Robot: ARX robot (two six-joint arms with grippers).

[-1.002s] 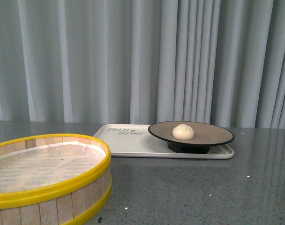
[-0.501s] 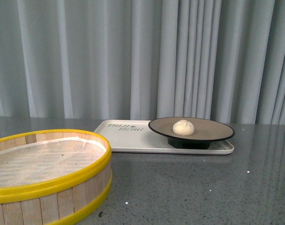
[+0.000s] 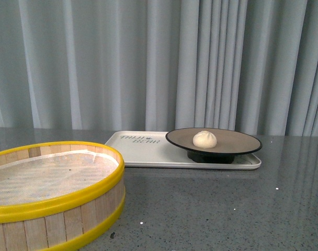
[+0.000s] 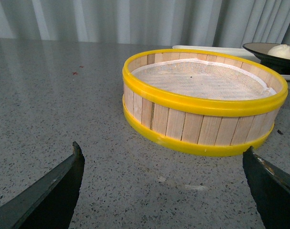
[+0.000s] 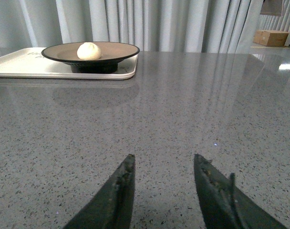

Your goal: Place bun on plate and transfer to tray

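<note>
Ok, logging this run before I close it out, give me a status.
Left gripper open, right gripper open, both empty above the table. Bun on plate, plate on tray. Steamer basket sits apart, nothing in the way.

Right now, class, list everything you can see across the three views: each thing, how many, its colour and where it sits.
bun: one, cream-white, on the plate.
plate: one, tan inside with black rim, on the tray's right part.
tray: one, cream-white with dark lettering, far on the table.
steamer basket: one, wood with yellow rims, near left, white liner inside, no food showing.
table: one, grey speckled.
curtain: pale grey, behind the table.
cardboard box: one, brown, far background.
left gripper: dark, open, over the table.
right gripper: dark, open, holding nothing.
</note>
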